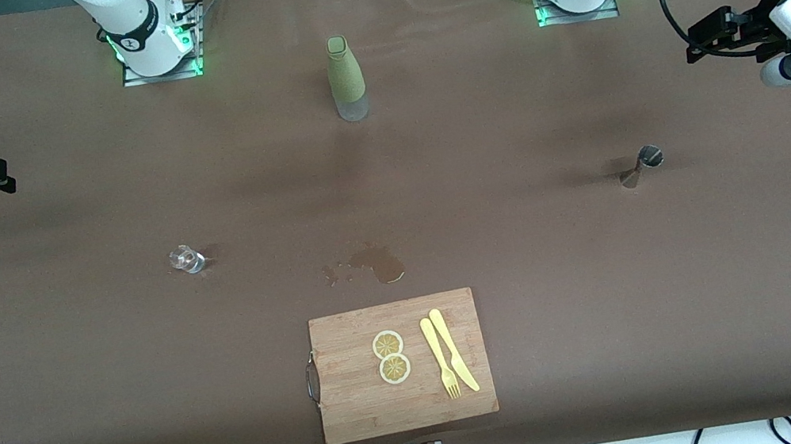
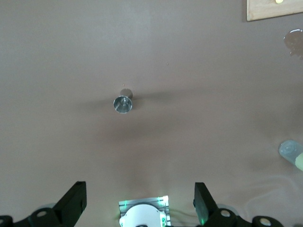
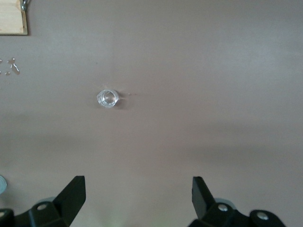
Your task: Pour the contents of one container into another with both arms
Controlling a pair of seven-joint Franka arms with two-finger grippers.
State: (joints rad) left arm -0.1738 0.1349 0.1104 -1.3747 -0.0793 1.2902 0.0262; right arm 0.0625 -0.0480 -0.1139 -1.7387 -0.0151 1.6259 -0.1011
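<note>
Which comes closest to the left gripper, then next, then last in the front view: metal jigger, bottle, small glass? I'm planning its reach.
From the left gripper, open at its table end:
1. Metal jigger, closest, toward the left arm's end.
2. Bottle, mid-table.
3. Small glass, toward the right arm's end.

The left gripper [image 2: 138, 201] hangs high over the brown tabletop [image 2: 189, 56], its two black fingers [image 2: 73, 201] spread wide with nothing between them. Below it a small metal jigger [image 2: 123, 102] stands upright on the cloth (its round mouth faces the camera). A corner of a wooden cutting board [image 2: 272, 9] shows at the edge, with a wet patch [image 2: 294, 41] near it. The clear base of a bottle [image 2: 291, 151] pokes in too.
</note>
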